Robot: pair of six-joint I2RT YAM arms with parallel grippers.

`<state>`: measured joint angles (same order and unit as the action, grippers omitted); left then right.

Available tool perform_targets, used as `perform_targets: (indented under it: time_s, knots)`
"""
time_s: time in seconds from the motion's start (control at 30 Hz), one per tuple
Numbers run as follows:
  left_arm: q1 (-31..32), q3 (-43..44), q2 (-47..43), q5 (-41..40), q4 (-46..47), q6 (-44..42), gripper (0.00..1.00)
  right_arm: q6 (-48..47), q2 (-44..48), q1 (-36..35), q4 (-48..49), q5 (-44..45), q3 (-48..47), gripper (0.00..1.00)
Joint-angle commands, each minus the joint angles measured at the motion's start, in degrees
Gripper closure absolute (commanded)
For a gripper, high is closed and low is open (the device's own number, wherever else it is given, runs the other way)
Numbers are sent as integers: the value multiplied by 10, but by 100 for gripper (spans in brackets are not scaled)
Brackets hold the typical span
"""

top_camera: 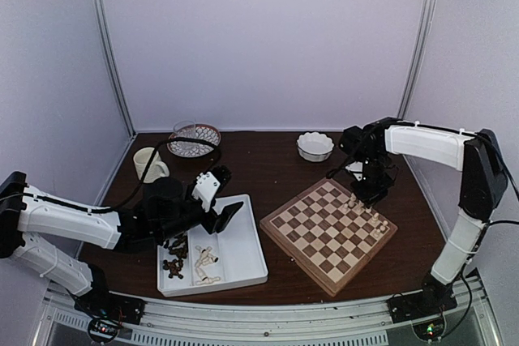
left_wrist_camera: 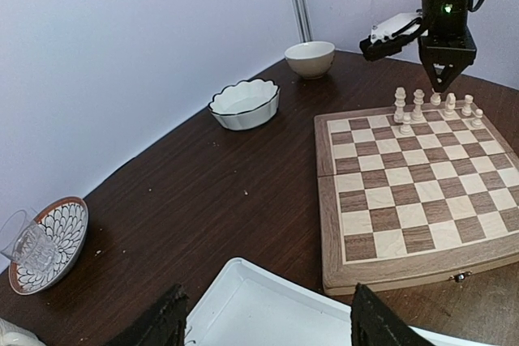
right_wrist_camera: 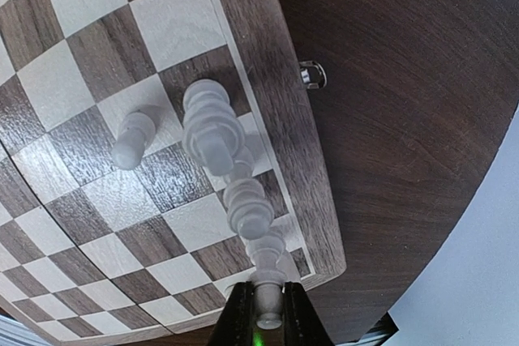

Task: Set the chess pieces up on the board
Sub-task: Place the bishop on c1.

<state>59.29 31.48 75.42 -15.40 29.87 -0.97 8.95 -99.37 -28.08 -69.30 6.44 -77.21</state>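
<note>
One board [top_camera: 328, 234] lies on the table [top_camera: 268, 169] at the lower right of the overhead view, set cornerwise. Along its far right edge stand cream chess pieces [left_wrist_camera: 418, 104]. The left wrist view shows seven: five in a row on the outermost squares and two small ones in front, one near each end of the row.

The right hand [left_wrist_camera: 442, 80] hangs point-down over that row. It is clenched on the top of one cream piece [right_wrist_camera: 268, 309] that stands among its neighbours in the row; the right wrist view shows the piece pinched between the two fingers at the bottom of the frame.

The left hand [top_camera: 225, 218] is released, its fingers spread with nothing between them. It hovers over the upper part of one white tray [top_camera: 243, 269] at the lower left of the overhead view.

In the tray lies a heap of dark chess pieces [top_camera: 173, 254], and just to its right are a few loose cream ones [top_camera: 208, 263]. Both are too small to count, and I cannot tell which compartment each group is in.

Four other vessels stand on the table:
- One white scalloped bowl [top_camera: 315, 146] is near the board's upper corner.
- One plain bowl [left_wrist_camera: 310, 58] is near the top of the left wrist view.
- One patterned dish [top_camera: 195, 140] holds a clear glass [left_wrist_camera: 26, 242].
- One pale mug [top_camera: 148, 164] stands near the dish, to its lower left in the overhead view.
</note>
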Motion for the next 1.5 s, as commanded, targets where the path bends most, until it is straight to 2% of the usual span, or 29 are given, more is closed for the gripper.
perform_targets:
  time_s: [0.0, 1.23, 1.47]
  knots:
    - [-1, -5, -12, 7, 19, 8, 31, 9, -17, 6, 8, 19, 4, 90]
    - [-1, -5, -14, 13, 18, 8, 31, 5, -47, 11, 17, 2, 0, 83]
    - [-1, -5, -15, 13, 18, 8, 31, 5, -48, 12, 17, 2, 0, 76]
